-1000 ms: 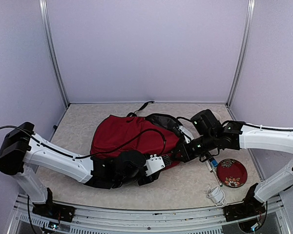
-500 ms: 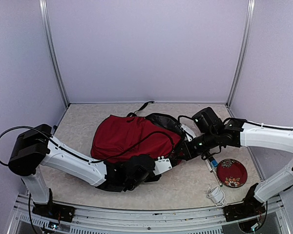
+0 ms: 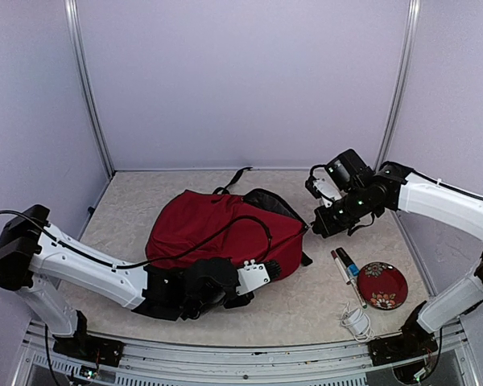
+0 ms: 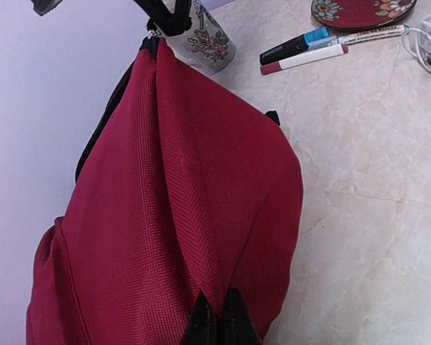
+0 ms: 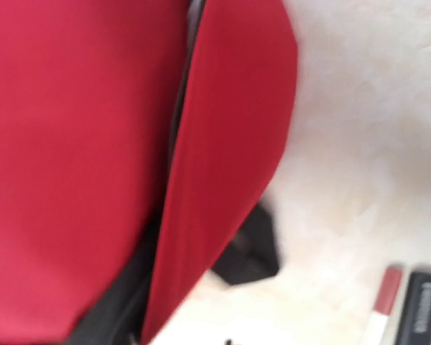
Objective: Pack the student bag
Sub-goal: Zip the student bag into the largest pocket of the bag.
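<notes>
The student bag lies on its side mid-table, dark red with black straps. In the left wrist view my left gripper is shut on a pinched fold of the bag's red fabric at its near lower edge. From above, the left gripper sits at the bag's front right. My right gripper is shut on the bag's top corner by the zipper. It also shows in the left wrist view as the right gripper, holding that corner up. The right wrist view is blurred, showing red bag fabric and a black strap end.
To the right of the bag lie two markers, a thin pen, a red flowered plate and a coiled white cable. A patterned mug stands behind the bag's top corner. Walls enclose the table on three sides.
My left gripper has closed on the bag's fabric and drawn slightly back. My right arm has risen and swung right, still holding the bag's top corner, and the bag is stretched out.
</notes>
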You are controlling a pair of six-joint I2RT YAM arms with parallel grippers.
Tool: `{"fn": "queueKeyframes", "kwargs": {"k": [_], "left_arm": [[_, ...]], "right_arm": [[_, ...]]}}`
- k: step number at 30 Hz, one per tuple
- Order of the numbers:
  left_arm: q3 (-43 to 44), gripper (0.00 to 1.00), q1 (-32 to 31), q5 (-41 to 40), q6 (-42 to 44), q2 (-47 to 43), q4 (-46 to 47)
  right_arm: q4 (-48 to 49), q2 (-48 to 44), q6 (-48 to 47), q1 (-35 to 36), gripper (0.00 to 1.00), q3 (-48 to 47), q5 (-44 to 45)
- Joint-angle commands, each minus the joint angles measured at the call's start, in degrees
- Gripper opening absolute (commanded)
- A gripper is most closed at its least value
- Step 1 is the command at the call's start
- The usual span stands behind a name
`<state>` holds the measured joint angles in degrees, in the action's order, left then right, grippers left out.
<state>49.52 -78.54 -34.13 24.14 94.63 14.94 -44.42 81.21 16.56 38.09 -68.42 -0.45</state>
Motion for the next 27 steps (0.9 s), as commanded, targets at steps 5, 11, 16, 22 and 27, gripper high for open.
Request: {"fn": "queueKeyframes", "kwargs": {"k": [5,11,16,22,27], "left_arm": [[-3.14,0.0,-5.68,8.63,-9.73,-6.64,-18.78],[-4.74,0.0,-6.78,10.31,-11.17,-10.33,-18.33],[-6.51,0.0,-6.97,10.12,-13.04,-11.59,-20.73],[-8.79,0.1,-6.74,6.82,-19.47,-14.5,-17.99],[-7.99,0.99,-2.72,0.23,-39.34,-21.51,-18.93]], "right_arm": [[4.82,6.05,-11.27,-4.34,0.0,-9.21,2.51],[1.74,15.76,-15.05,-4.95,0.0,-18.85,14.14],[1.4,19.25,-17.0,-6.96,0.0,-22.57,16.16],[7.47,18.45,-17.11,-5.97,0.0,-13.74,-6.22],[14.94,15.74,-11.78,-2.62,0.0,-4.17,-16.21]]}}
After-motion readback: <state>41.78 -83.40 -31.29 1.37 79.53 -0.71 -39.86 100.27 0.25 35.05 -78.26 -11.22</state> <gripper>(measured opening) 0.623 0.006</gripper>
